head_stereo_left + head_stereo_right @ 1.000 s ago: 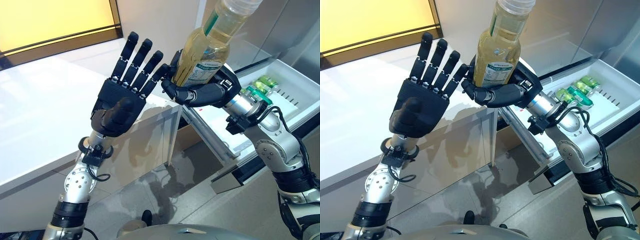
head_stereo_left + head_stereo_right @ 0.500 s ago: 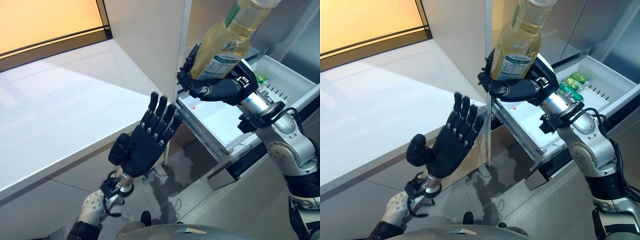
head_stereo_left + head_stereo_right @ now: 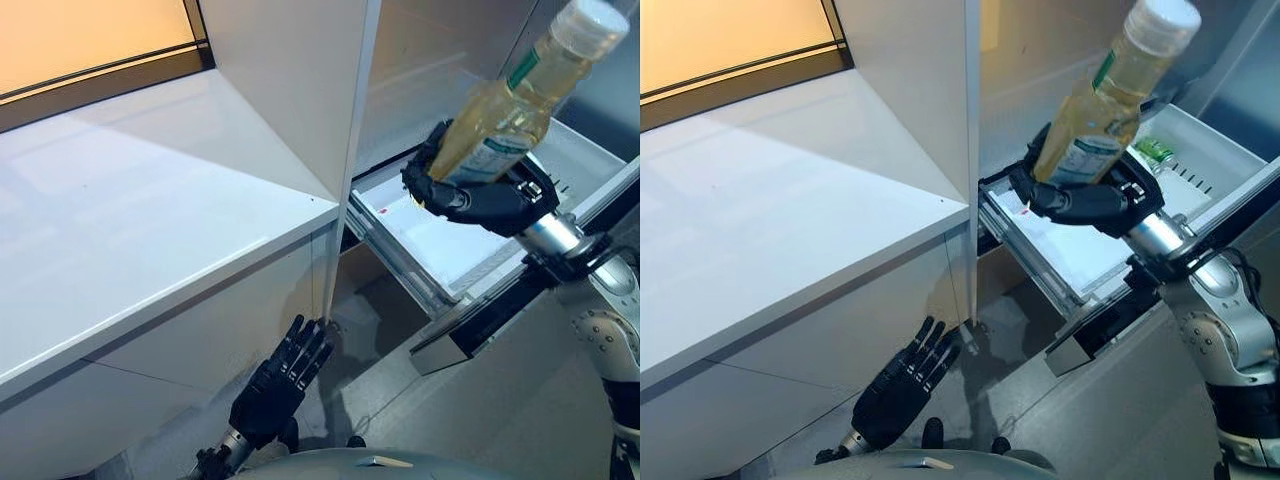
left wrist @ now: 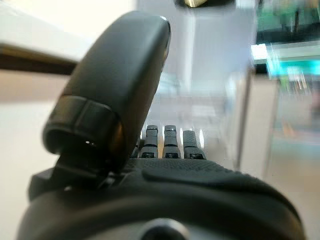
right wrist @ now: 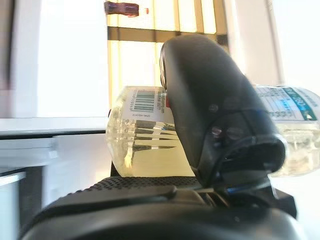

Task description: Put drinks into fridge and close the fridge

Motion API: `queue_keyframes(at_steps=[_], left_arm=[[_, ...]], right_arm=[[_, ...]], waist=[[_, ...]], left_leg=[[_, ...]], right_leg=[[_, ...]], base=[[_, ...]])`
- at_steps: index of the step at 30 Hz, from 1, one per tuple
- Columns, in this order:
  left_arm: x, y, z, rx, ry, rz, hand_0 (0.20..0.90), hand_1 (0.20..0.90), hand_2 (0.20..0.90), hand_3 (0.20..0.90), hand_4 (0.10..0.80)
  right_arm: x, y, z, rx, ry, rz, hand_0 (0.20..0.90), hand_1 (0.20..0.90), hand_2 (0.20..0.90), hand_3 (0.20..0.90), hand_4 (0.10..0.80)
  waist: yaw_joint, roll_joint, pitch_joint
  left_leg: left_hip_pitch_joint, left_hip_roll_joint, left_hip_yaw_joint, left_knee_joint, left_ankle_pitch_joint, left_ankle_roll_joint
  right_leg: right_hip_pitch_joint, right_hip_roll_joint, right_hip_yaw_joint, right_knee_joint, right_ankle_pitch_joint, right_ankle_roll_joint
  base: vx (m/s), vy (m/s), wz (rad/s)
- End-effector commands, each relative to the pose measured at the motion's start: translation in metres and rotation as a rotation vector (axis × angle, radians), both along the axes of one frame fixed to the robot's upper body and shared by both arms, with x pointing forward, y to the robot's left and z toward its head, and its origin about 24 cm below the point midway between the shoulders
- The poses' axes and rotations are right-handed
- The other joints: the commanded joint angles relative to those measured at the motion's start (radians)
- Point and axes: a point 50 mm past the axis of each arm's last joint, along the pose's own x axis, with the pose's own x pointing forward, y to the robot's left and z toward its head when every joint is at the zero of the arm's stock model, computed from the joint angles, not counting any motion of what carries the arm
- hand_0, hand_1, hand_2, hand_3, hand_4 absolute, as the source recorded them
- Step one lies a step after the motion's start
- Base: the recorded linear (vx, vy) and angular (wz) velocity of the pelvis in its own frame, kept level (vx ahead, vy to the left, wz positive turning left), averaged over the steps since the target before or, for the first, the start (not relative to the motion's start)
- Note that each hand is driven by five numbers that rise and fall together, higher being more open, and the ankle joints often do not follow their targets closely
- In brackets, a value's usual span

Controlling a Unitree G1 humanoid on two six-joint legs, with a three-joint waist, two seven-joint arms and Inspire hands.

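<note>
My right hand (image 3: pixel 478 199) is shut on a clear bottle of pale yellow drink (image 3: pixel 508 108) with a white cap, tilted to the right. It hangs above the pulled-out white fridge drawer (image 3: pixel 432 252). In the right wrist view the thumb (image 5: pixel 210 105) crosses the bottle (image 5: pixel 145 140). Green drinks (image 3: pixel 1156 152) lie at the drawer's far end, partly hidden behind the hand. My left hand (image 3: pixel 273 388) hangs low near the floor, fingers straight and holding nothing; the left wrist view shows its thumb (image 4: pixel 117 90) and straight fingers (image 4: pixel 170 142).
A white counter (image 3: pixel 130 200) fills the left. An upright white panel (image 3: pixel 340 150) stands at the counter's right edge, next to the drawer. The drawer's dark front (image 3: pixel 470 325) juts out over the grey floor (image 3: pixel 520 400).
My left hand has dropped from chest height down beside the counter's front. My right hand has carried the bottle to the right, over the drawer. The camera has shifted.
</note>
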Motion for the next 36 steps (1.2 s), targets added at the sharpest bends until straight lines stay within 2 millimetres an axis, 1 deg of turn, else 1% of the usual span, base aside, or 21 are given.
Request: queue_keyframes(at_steps=[1,2,4,5,7,9,11,13,14,17,20,23,25,26,28,32,36], left_arm=[[0.009,0.011,-0.004,0.19,0.009,0.02,0.9,0.9,0.9,0.9,0.8],[0.009,0.017,-0.008,0.302,0.043,-0.009,0.9,0.9,0.9,0.9,0.8],[0.009,0.023,-0.012,0.451,0.076,-0.027,0.9,0.9,0.9,0.9,0.8],[0.008,0.026,-0.014,0.517,0.082,-0.05,0.9,0.9,0.9,0.9,0.8],[0.007,0.031,-0.017,0.602,0.095,-0.066,0.9,0.9,0.9,0.9,0.8],[0.004,0.037,-0.021,0.749,0.116,-0.092,0.9,0.9,0.9,0.9,0.8],[0.002,0.041,-0.024,0.835,0.131,-0.095,0.9,0.9,0.9,0.9,0.8],[0.001,0.043,-0.025,0.864,0.146,-0.093,0.9,0.9,0.9,0.9,0.8],[-0.002,0.045,-0.027,0.916,0.168,-0.087,0.9,0.9,0.9,0.9,0.8],[-0.004,0.051,-0.031,1.048,0.188,-0.14,0.9,0.9,0.9,0.9,0.8],[-0.007,0.053,-0.033,1.062,0.217,-0.157,0.9,0.9,0.9,0.9,0.8],[-0.015,0.06,-0.037,1.079,0.276,-0.17,0.9,0.9,0.9,0.9,0.8],[-0.017,0.061,-0.038,1.085,0.293,-0.175,0.9,0.9,0.9,0.9,0.8],[-0.022,0.063,-0.04,1.099,0.311,-0.181,0.9,0.9,0.9,0.9,0.8],[-0.025,0.066,-0.04,1.125,0.33,-0.185,0.9,0.9,0.9,0.9,0.8],[-0.029,0.073,-0.041,1.165,0.365,-0.179,0.9,0.9,0.9,0.9,0.8],[-0.035,0.08,-0.04,1.204,0.395,-0.17,0.9,0.9,0.9,0.9,0.8]], right_arm=[[-0.021,-0.004,0.065,0.05,-0.338,0.067,0.3,0.3,0.3,0.2,0.1],[-0.023,-0.008,0.062,0.045,-0.316,0.057,0.3,0.3,0.3,0.2,0.1],[-0.026,-0.013,0.059,0.042,-0.303,0.045,0.3,0.3,0.3,0.2,0.1],[-0.028,-0.016,0.057,0.042,-0.299,0.034,0.3,0.3,0.3,0.2,0.1],[-0.03,-0.02,0.055,0.046,-0.3,0.01,0.3,0.3,0.3,0.2,0.1],[-0.032,-0.027,0.05,0.039,-0.311,-0.053,0.3,0.3,0.3,0.2,0.1],[-0.034,-0.035,0.048,0.004,-0.335,-0.137,0.3,0.3,0.3,0.2,0.1],[-0.036,-0.041,0.048,-0.039,-0.366,-0.208,0.3,0.3,0.3,0.2,0.1],[-0.038,-0.048,0.049,-0.076,-0.388,-0.268,0.3,0.3,0.3,0.2,0.1],[-0.034,-0.058,0.051,-0.164,-0.406,-0.363,0.3,0.3,0.3,0.2,0.1],[-0.028,-0.058,0.053,-0.214,-0.401,-0.39,0.3,0.3,0.3,0.2,0.1],[-0.014,-0.06,0.058,-0.383,-0.397,-0.466,0.3,0.3,0.3,0.2,0.1],[-0.009,-0.059,0.061,-0.428,-0.397,-0.48,0.3,0.3,0.3,0.2,0.1],[-0.002,-0.058,0.067,-0.483,-0.389,-0.494,0.3,0.3,0.3,0.2,0.1],[0.007,-0.058,0.074,-0.532,-0.384,-0.497,0.3,0.3,0.3,0.2,0.1],[0.024,-0.055,0.084,-0.576,-0.349,-0.492,0.3,0.3,0.3,0.2,0.1],[0.041,-0.058,0.086,-0.599,-0.285,-0.493,0.3,0.3,0.3,0.2,0.1]], waist=[[-0.003,-0.025,-0.114],[-0.011,-0.026,-0.114],[-0.017,-0.026,-0.112],[-0.022,-0.025,-0.11],[-0.025,-0.026,-0.106],[-0.03,-0.026,-0.102],[-0.036,-0.027,-0.1],[-0.04,-0.028,-0.098],[-0.043,-0.029,-0.097],[-0.041,-0.034,-0.095],[-0.037,-0.036,-0.091],[-0.023,-0.042,-0.087],[-0.018,-0.045,-0.086],[-0.01,-0.05,-0.082],[0.001,-0.058,-0.077],[0.021,-0.08,-0.074],[0.042,-0.101,-0.069]], left_leg=[[-0.007,-0.021,0.033,0.001,-0.079,0.015],[-0.009,-0.02,0.039,0.001,-0.078,0.014],[-0.012,-0.02,0.044,0.001,-0.076,0.016],[-0.006,-0.019,0.046,0.001,-0.085,0.016],[-0.012,-0.02,0.051,0.001,-0.075,0.018],[-0.007,-0.018,0.055,0.001,-0.086,0.02],[-0.008,-0.017,0.062,0.001,-0.087,0.019],[-0.007,-0.016,0.067,0.001,-0.087,0.019],[-0.006,-0.016,0.07,0.001,-0.089,0.02],[-0.005,-0.016,0.073,0.001,-0.09,0.018],[-0.006,-0.017,0.072,0.001,-0.089,0.018],[-0.007,-0.019,0.066,0.002,-0.087,0.016],[-0.007,-0.019,0.064,0.003,-0.088,0.016],[-0.007,-0.02,0.061,0.005,-0.087,0.017],[-0.005,-0.02,0.06,0.007,-0.089,0.018],[-0.004,-0.018,0.056,0.007,-0.09,0.02],[-0.006,-0.017,0.051,0.011,-0.09,0.021]], right_leg=[[-0.099,0.01,0.015,0.003,0.123,0.06],[-0.103,0.011,0.018,0.004,0.123,0.061],[-0.109,0.015,0.025,0.009,0.122,0.061],[-0.104,0.018,0.028,0.008,0.116,0.063],[-0.114,0.018,0.032,0.014,0.121,0.062],[-0.111,0.021,0.035,0.014,0.113,0.064],[-0.114,0.023,0.04,0.015,0.112,0.065],[-0.116,0.023,0.041,0.017,0.112,0.066],[-0.116,0.024,0.043,0.017,0.111,0.066],[-0.115,0.024,0.039,0.015,0.113,0.066],[-0.114,0.024,0.038,0.013,0.114,0.067],[-0.113,0.024,0.033,0.012,0.114,0.066],[-0.111,0.025,0.032,0.012,0.112,0.065],[-0.111,0.026,0.031,0.015,0.111,0.063],[-0.109,0.027,0.029,0.016,0.109,0.062],[-0.102,0.033,0.031,0.011,0.11,0.061],[-0.099,0.039,0.033,0.005,0.115,0.06]], base=[[0.0,0.009,-0.09],[0.002,0.014,-0.15],[0.018,0.019,-0.18],[0.002,0.013,-0.11],[0.003,0.011,-0.09],[0.04,0.017,-0.13],[0.016,0.013,-0.06],[0.013,0.003,-0.02],[0.034,0.002,-0.05],[0.041,-0.007,-0.03],[0.023,-0.004,0.0],[0.063,-0.006,-0.01],[0.063,-0.012,0.0],[0.073,-0.016,-0.03],[0.083,-0.021,-0.04],[0.089,-0.05,0.0],[0.106,-0.046,-0.05]])
